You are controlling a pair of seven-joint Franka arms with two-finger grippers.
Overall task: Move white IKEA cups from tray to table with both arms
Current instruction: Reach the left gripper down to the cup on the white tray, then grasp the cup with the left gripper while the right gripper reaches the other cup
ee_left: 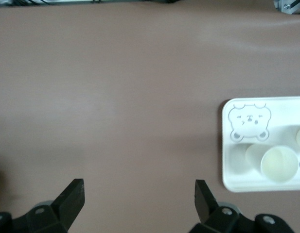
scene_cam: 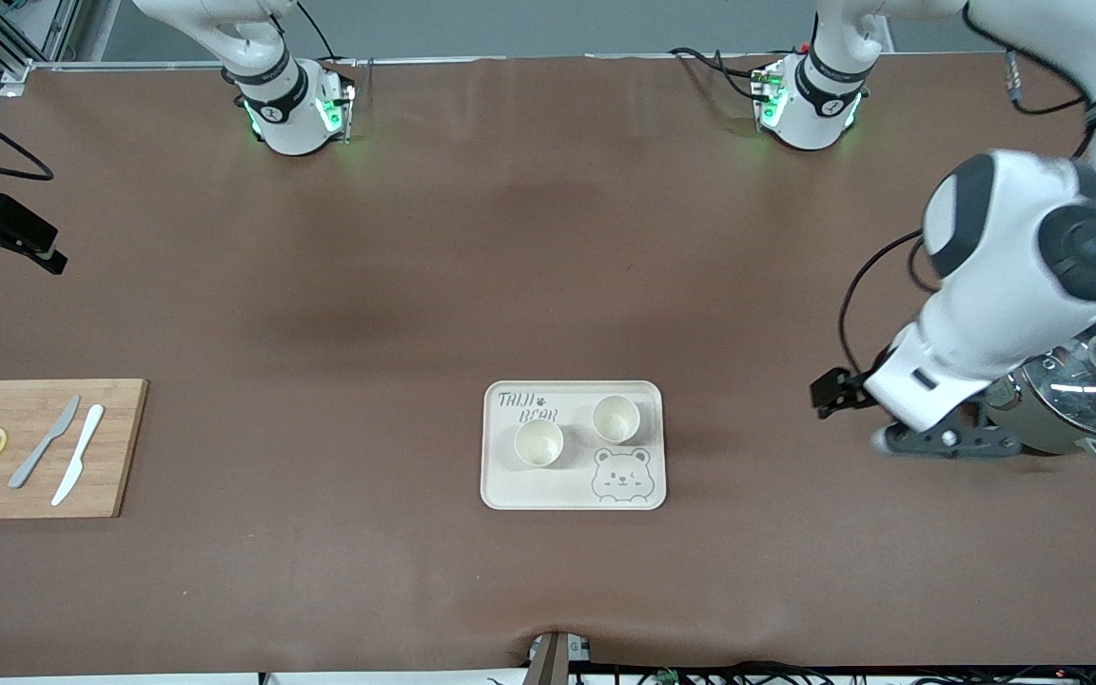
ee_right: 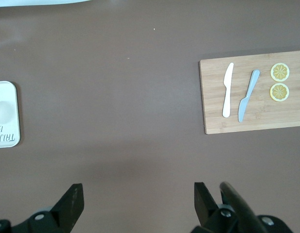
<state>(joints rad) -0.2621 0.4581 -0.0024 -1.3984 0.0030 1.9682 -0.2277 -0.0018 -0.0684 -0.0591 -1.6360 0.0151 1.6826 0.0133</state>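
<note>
Two white IKEA cups stand upright on the cream bear tray in the middle of the table: one nearer the front camera, the other beside it above the bear drawing. My left gripper hangs open and empty over bare table between the tray and the pot. In the left wrist view its jaws are wide apart, with the tray and a cup off to one side. My right gripper is open and empty, high over bare table; it is at the left edge of the front view.
A grey-green pot with a glass lid stands at the left arm's end, close beside the left gripper. A bamboo cutting board with two knives and two lemon slices lies at the right arm's end; it also shows in the right wrist view.
</note>
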